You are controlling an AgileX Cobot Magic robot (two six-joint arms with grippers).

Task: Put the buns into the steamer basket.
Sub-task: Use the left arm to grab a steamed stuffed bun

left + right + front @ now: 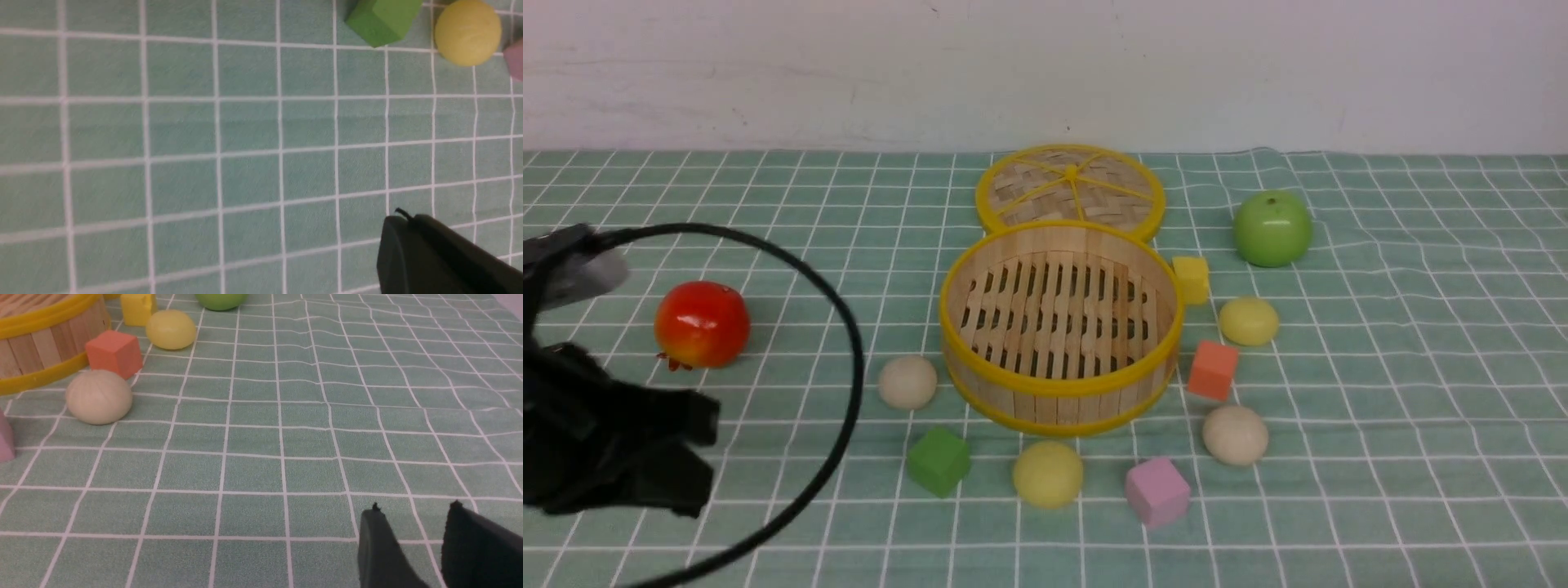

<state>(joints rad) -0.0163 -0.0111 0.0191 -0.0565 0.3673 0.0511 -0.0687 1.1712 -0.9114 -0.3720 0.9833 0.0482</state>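
Observation:
The steamer basket [1058,388] stands mid-table with nothing in it. Around it on the cloth lie four buns: a beige one [907,381] to its left, a yellow one [1048,474] in front, a beige one [1235,435] at front right and a yellow one [1248,320] to the right. My left gripper [402,218] is shut and empty, over bare cloth away from the front yellow bun [468,32]. My right gripper [412,506] is open and empty, low over the cloth, well apart from the beige bun [99,397] and the yellow bun [170,329]. The right arm is outside the front view.
The woven lid [1070,188] lies behind the basket. A green apple [1272,229] sits at back right and a red fruit [702,323] at left. Green [938,461], pink [1157,491], orange [1213,369] and yellow [1191,279] cubes lie among the buns. The left arm's cable [849,359] loops over the left side.

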